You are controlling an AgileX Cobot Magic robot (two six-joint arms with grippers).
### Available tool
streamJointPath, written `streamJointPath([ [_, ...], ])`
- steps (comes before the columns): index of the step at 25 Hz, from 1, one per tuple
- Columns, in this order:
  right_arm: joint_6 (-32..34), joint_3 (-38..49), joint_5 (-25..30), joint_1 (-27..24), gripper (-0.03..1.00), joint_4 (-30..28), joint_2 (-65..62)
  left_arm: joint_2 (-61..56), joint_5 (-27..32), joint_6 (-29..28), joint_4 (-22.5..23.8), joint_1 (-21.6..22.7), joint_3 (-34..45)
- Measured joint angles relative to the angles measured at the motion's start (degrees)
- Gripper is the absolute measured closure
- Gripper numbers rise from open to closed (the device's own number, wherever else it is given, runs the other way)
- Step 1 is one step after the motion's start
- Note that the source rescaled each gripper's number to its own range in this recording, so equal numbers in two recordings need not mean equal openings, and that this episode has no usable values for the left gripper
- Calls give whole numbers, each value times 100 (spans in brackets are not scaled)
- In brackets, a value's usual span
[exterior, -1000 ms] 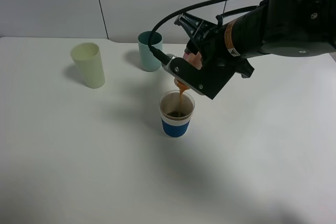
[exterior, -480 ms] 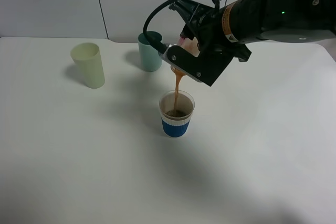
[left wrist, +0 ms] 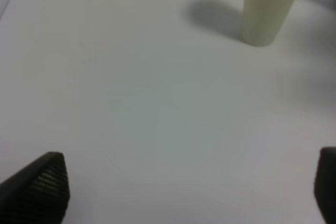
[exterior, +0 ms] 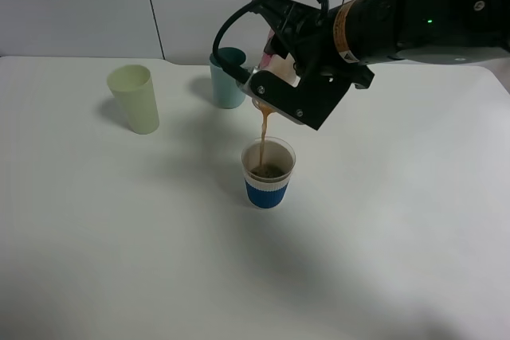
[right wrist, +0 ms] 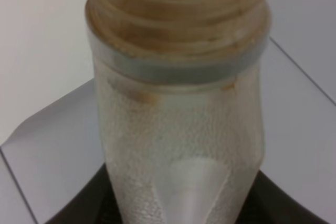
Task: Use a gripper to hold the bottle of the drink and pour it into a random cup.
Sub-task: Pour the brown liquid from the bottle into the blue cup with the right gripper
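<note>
In the exterior high view, the right gripper (exterior: 283, 85) is closed on the bottle of the drink (exterior: 271, 69), which is tilted mouth-down above the cup (exterior: 268, 173) at mid-table while brown liquid streams in. The left wrist view shows the left gripper (left wrist: 184, 192) wide open and empty. The right wrist view shows a thin, pebbled translucent wall and threaded neck. The bottle is judged light and squeezable, and is best gripped mid-body.

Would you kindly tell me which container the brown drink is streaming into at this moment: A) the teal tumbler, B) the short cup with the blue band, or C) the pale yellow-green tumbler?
B: the brown stream from the tilted bottle falls straight into the blue-banded cup.
</note>
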Motion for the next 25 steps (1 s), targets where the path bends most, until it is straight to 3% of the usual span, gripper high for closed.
streamJointPath([
  [25, 0, 0, -79, 63, 96, -665, 0, 0, 0, 0, 0, 0, 0],
])
